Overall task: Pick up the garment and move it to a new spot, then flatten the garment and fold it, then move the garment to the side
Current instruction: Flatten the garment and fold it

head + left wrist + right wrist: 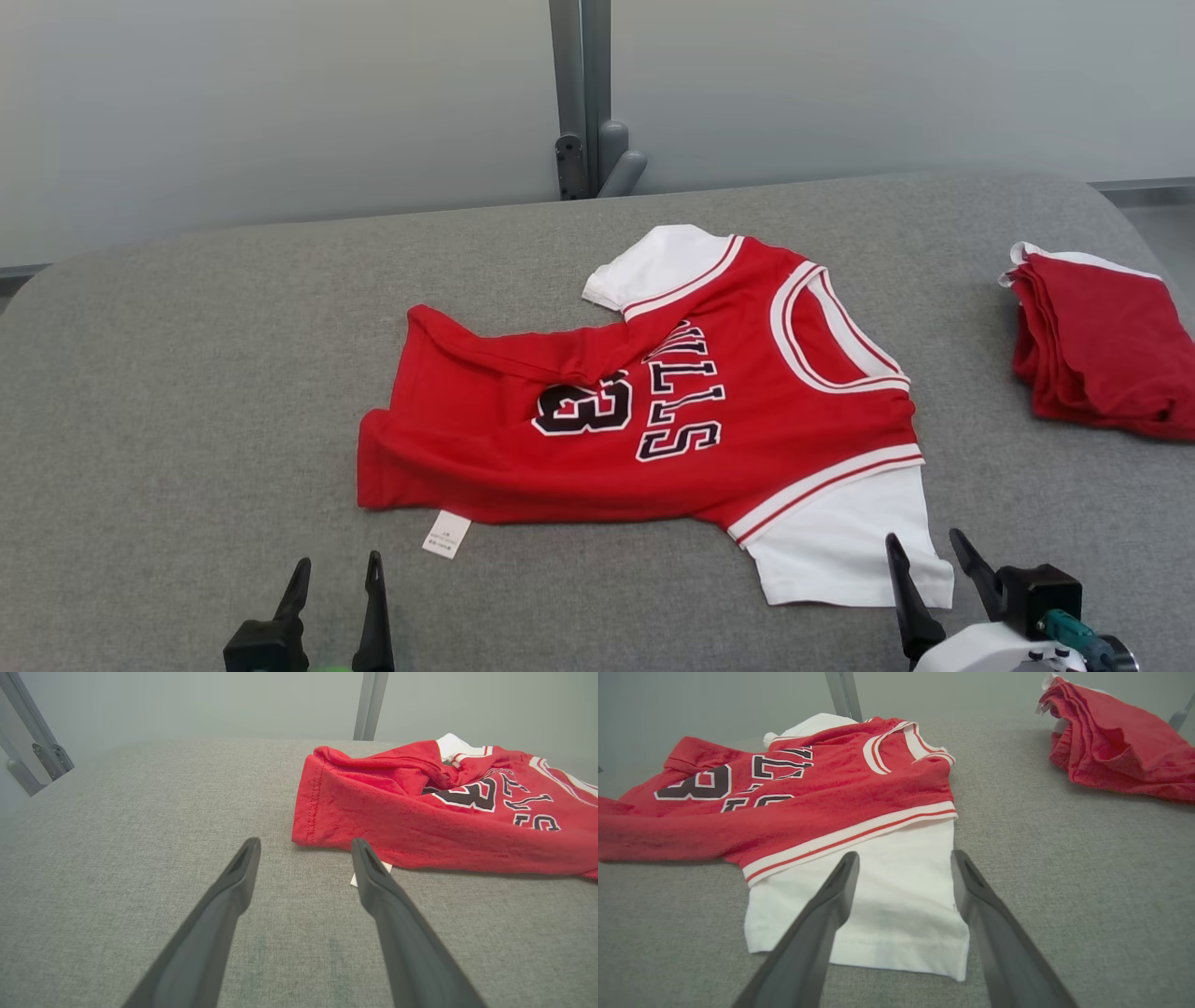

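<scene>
On table, surface [187, 420]: grey woven cloth cover, rounded far corners; carries everything below. Pale wall panels and a grey post [579, 93] stand behind it.
Jersey [747, 420]: red basketball-style tee with white short sleeves, roughly mid-table and front up. Neck opening points to the robot's right, hem to its left.
Jersey state: not flat. The far edge near the hem is folded over toward the middle and hides part of the black, white-edged print; a "3" and some letters are readable.
Sleeves: near sleeve [840, 551] lies flat, spread toward the robot. Far sleeve [653, 266] pokes out past the far shoulder.
Folded pile [1097, 345]: red fabric with a white edge, stacked at the table's right side, well apart from the jersey.
Right gripper [924, 539]: fingers spread, nothing between them. Tips sit at the outer end of the near sleeve; in the right wrist view they straddle its right half [904, 855]. Contact with the cloth: cannot tell.
Left gripper [337, 562]: fingers spread, holding nothing, over bare table on the robot's side of the hem corner. In the left wrist view the tips [304, 845] sit just short of the hem.
Care label [446, 534]: small white tag sticking out from under the near hem, just beside the left gripper's right finger.
</scene>
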{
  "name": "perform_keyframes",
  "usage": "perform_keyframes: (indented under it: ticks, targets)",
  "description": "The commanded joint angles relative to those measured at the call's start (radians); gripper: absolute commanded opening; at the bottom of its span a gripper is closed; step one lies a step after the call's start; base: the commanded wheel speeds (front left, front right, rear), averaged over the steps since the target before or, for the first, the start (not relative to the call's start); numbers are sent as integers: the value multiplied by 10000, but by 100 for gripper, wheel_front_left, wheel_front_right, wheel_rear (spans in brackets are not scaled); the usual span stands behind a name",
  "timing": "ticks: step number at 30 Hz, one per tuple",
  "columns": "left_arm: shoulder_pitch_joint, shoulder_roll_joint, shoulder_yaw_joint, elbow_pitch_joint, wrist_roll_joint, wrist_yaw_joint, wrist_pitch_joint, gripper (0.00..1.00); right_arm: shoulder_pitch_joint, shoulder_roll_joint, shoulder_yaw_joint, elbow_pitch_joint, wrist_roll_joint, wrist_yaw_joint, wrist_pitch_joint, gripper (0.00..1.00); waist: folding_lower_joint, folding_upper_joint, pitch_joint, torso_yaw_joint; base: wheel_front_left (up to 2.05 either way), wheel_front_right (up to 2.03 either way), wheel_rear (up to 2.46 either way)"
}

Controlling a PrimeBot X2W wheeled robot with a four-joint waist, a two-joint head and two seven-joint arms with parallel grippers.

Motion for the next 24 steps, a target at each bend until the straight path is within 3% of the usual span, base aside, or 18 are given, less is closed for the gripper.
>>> perform_keyframes:
  ticks: [1,8,20,21,22,24]
  targets:
    - [11,18,-36,112,-39,76,1,100,68,-81,-31,309,-122,-5,2,100,0,0,51,-3,0,0,0]
    - [121,19,-166,448,-209,129,3,100,-95,-204,-329,1766,-431,-5,2,100,0,0,122,54,0,0,0]
    - [-99,18,-215,562,-128,100,3,100,-599,-71,-206,2588,-322,-5,2,99,0,0,153,187,0,0,0]
    - [-111,18,-221,569,-138,79,3,100,-652,-61,-153,2677,-289,-5,4,37,0,0,160,199,0,0,0]
    - [-128,18,-223,550,-201,54,3,100,-701,-60,-120,2712,-261,-5,4,0,0,0,172,209,0,0,0]
    - [-161,18,-252,507,-282,-25,3,100,-791,-153,-138,2580,-158,-5,4,0,0,0,202,203,0,0,0]
